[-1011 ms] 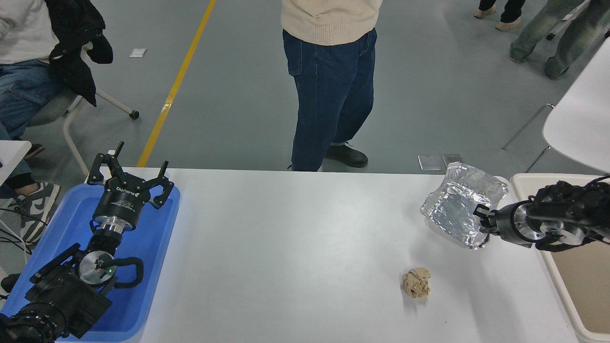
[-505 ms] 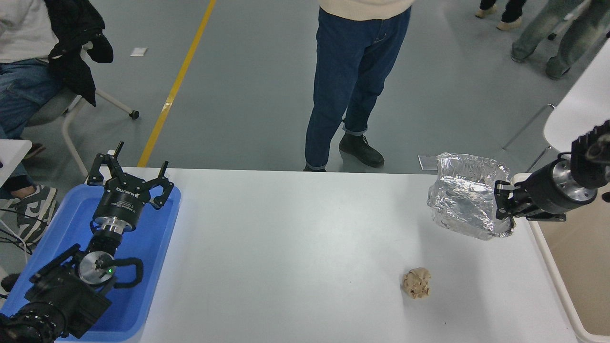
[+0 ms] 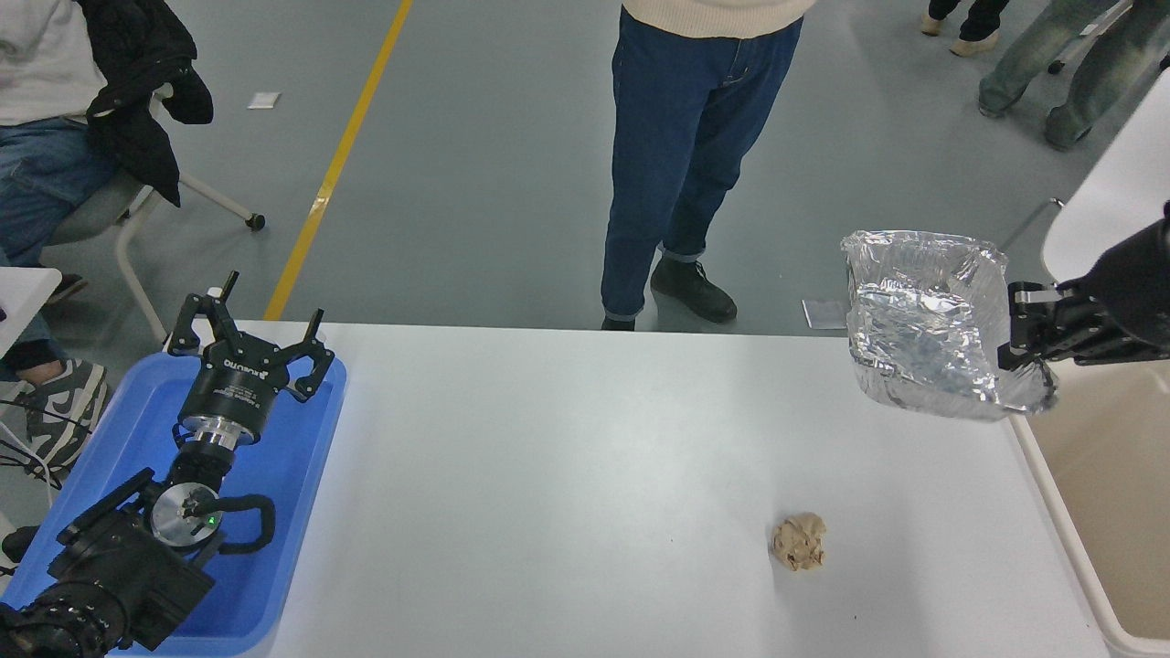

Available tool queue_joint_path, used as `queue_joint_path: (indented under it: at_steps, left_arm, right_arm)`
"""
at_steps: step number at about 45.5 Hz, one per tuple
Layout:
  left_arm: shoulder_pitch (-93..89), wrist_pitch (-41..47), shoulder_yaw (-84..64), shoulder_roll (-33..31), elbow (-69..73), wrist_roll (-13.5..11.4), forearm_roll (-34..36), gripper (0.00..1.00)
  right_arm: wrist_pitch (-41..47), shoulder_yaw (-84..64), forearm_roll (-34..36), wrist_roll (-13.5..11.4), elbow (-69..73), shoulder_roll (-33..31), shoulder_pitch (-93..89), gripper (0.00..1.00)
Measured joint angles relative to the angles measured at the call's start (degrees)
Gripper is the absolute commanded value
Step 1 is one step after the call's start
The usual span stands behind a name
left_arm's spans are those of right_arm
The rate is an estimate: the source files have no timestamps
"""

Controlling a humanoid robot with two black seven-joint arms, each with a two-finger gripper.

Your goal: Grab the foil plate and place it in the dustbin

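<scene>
Closest to the robot, the left gripper [image 3: 245,343] sits parked over the blue tray [image 3: 302,475] at the table's left end, its fingers spread and holding nothing. A little further out on the white table [image 3: 548,457] lies a small crumpled brown paper ball [image 3: 799,541], well apart from everything else.

Beyond that, at the table's right end, the right gripper [image 3: 1024,343] is clamped on the foil plate [image 3: 923,320] and has it up in the air, clear of the tabletop. The plate hangs tilted, open face turned toward the table's middle, with its near-right corner pinched between the fingers. It is right beside the dustbin [image 3: 1097,512] — the cream bin standing against the table's right edge — but I'd say not yet over the opening; most of the foil is above the table's end and the floor past it.

From how it looks, that plate is feather-light and flimsy: thin crinkled foil, wrinkled rims, nothing in it. It will bend rather than resist, so a grip on the rim is the sensible one — the raised edge gives the fingers something to bite. The risk, to my eye, is the foil creasing or slipping free if the arm swings fast, or the plate catching on the bin's thick rim on release.

Furthest off, a person in dark jeans [image 3: 695,155] stands on the floor past the table's far edge.
</scene>
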Motion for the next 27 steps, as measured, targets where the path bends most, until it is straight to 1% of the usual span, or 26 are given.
queue_joint_path:
  at_steps: [7,15,27]
  left_arm:
    - [0.0,0.0,0.0,0.0,0.0,-0.01,0.0,1.0]
    - [0.0,0.0,0.0,0.0,0.0,0.02,0.0,1.0]
    - [0.0,0.0,0.0,0.0,0.0,0.06,-0.01,1.0]
  right_arm:
    - [0.74,-3.86,2.76,-0.03,0.26,0.86,4.66,0.0]
    - [0.95,-10.02,6.73,0.06,0.08,3.49,8.82,0.0]
    - [0.95,-17.7,10.5,0.36,-0.09,7.76,12.77,0.0]
